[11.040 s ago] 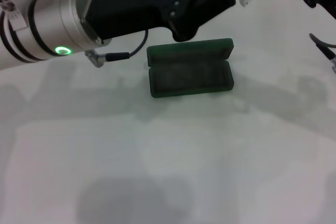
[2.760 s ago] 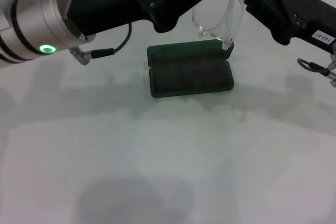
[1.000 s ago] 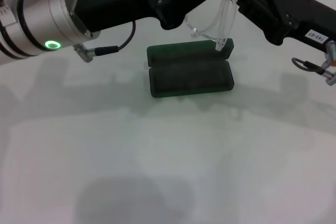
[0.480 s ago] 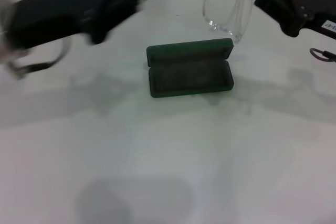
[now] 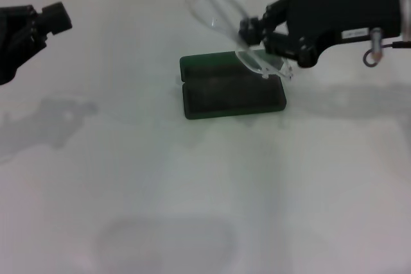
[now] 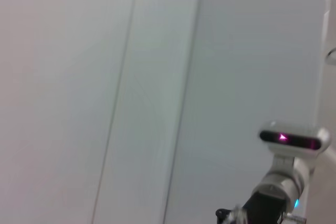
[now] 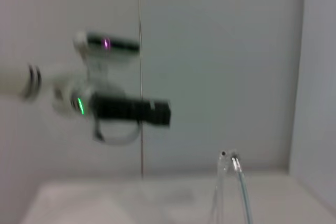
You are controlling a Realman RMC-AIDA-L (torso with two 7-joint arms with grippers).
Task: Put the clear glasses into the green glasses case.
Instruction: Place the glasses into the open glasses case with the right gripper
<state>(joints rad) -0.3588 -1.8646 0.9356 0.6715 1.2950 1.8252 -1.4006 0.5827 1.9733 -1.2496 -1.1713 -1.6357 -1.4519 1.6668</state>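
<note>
Head view shows the right gripper, a black two-fingered tool on a black arm reaching in from the desk's right edge, closed on the clear glasses, a fully transparent, colourless plastic pair with long thin temple arms. The glasses hang in the air over the far half of the desk: the lens front lies just beside the fingertips and dips toward the near side, while the two temple arms are folded in along its back. The lowest part of the frame hovers just above the far right corner of the dark green rectangular glasses case; whether it touches the case cannot be told.

That hard case with rounded corners lies open on the white desk, around the middle of its far half, its lid folded back toward the far edge and its darker lining facing up. Nothing lies inside it.

At the desk's left edge the left gripper is held off the surface, well apart from the case and the glasses; its opening cannot be told.

Right wrist view shows one hinge end of the folded glasses rising close before the camera against a grey wall.
</note>
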